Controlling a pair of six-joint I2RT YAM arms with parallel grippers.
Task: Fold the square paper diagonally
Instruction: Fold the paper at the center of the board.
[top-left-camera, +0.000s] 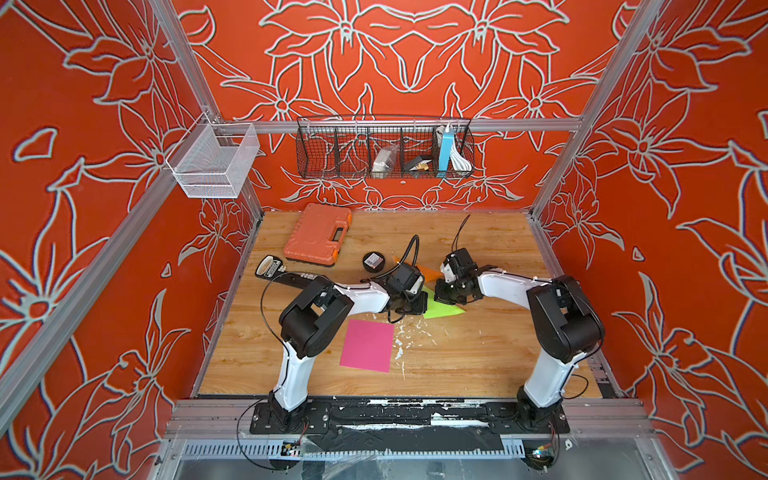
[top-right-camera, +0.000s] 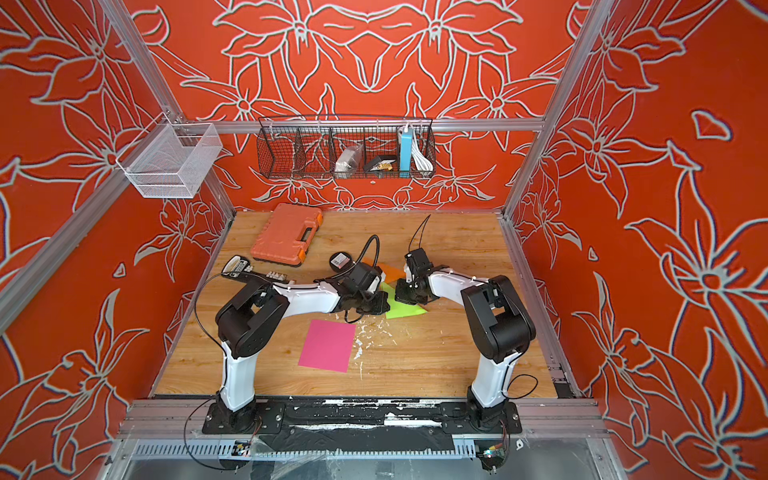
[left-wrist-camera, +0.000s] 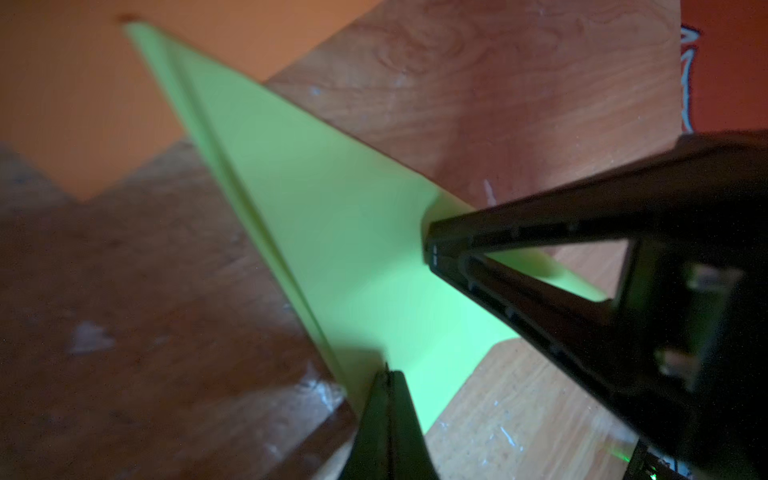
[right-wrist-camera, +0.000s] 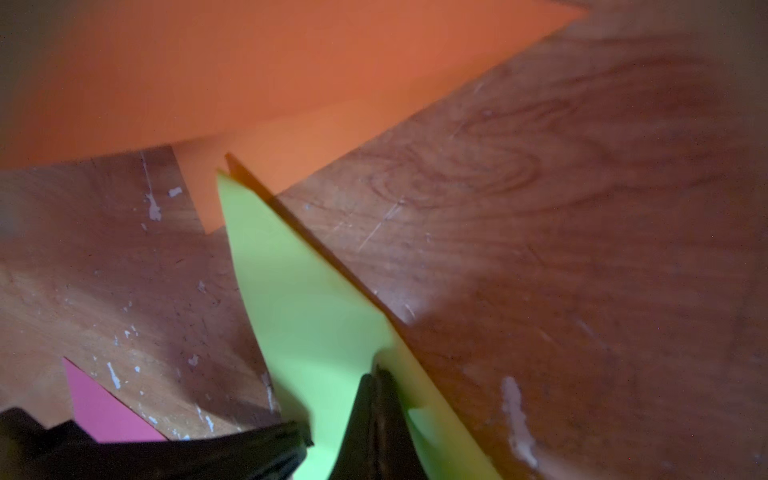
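the green paper (top-left-camera: 442, 309) (top-right-camera: 405, 309) is folded into a triangle and sits near the middle of the desk (top-left-camera: 478, 353), between the two hands. in the left wrist view the green paper (left-wrist-camera: 311, 216) shows two layers along one long side, and in the right wrist view the green paper (right-wrist-camera: 307, 316) throws a dark shadow on the wood along one edge, so that edge looks lifted a little. the left hand (top-left-camera: 419, 305) (left-wrist-camera: 386, 386) is clenched tight and pinches the green paper near one corner. the right hand (top-left-camera: 442, 293) (right-wrist-camera: 378, 395) is clenched tight too and pinches the green paper at its edge. the two hands are very close, and the left wrist view shows the right hand (left-wrist-camera: 432, 249) with its tip on the paper. an orange paper (top-left-camera: 430, 272) (right-wrist-camera: 291, 83) lies flat just behind the green one, and one green point lies over it. a pink paper (top-left-camera: 368, 345) (top-right-camera: 328, 345) lies flat nearer the front, apart from the green one, with small white flecks (top-left-camera: 401, 345) on the wood beside it. a round black thing (top-left-camera: 373, 262), an orange case (top-left-camera: 318, 235) and a black thing with buttons (top-left-camera: 270, 266) sit toward the back and the left. a black wire basket (top-left-camera: 384, 145) hangs on the back wall and a white basket (top-left-camera: 214, 160) hangs in the left corner.
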